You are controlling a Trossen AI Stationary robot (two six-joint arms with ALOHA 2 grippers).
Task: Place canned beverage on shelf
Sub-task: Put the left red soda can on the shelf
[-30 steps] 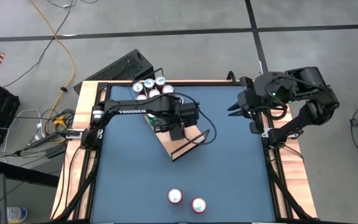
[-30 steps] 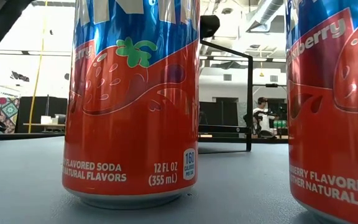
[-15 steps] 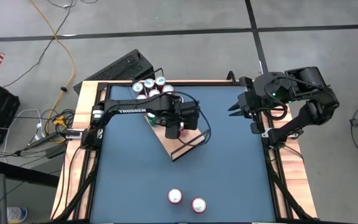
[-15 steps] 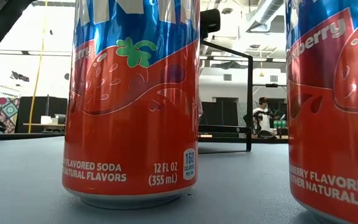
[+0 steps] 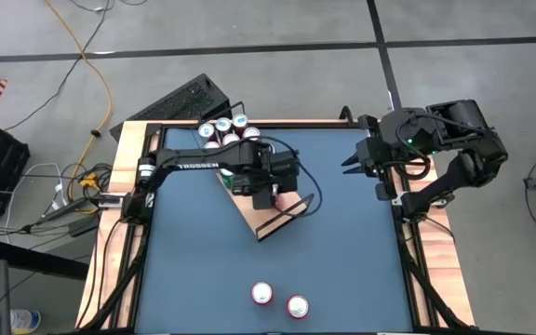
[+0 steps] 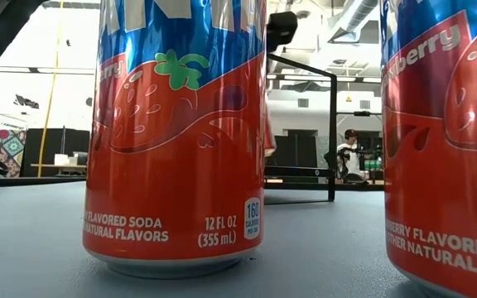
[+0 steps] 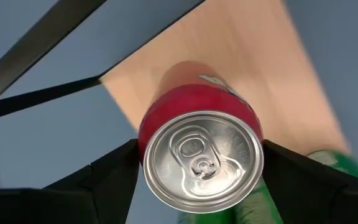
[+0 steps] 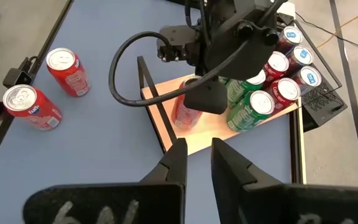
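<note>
My left gripper is shut on a red can with a silver top, over the shelf, a light-wood board with black rails. The can also shows in the right wrist view. Two green cans stand on the board's far part. Two red cans stand near the table's near edge and fill the low view. My right gripper is open and empty at the table's right edge. My left gripper pinches the red can between its two fingers, on opposite sides of its upper wall just below the rim. The fingers come from above, pointing down. The can is about upright over the board; whether its bottom touches the board I cannot tell.
Several red and blue cans stand packed on the board's far end. A black speckled box lies beyond the far left corner. Bare blue table lies between the board and the two near cans.
My left gripper, still shut on the red can, has shifted a little over the board, first toward the table's left and then back toward its right. The can now shows in the low view beside the near can.
</note>
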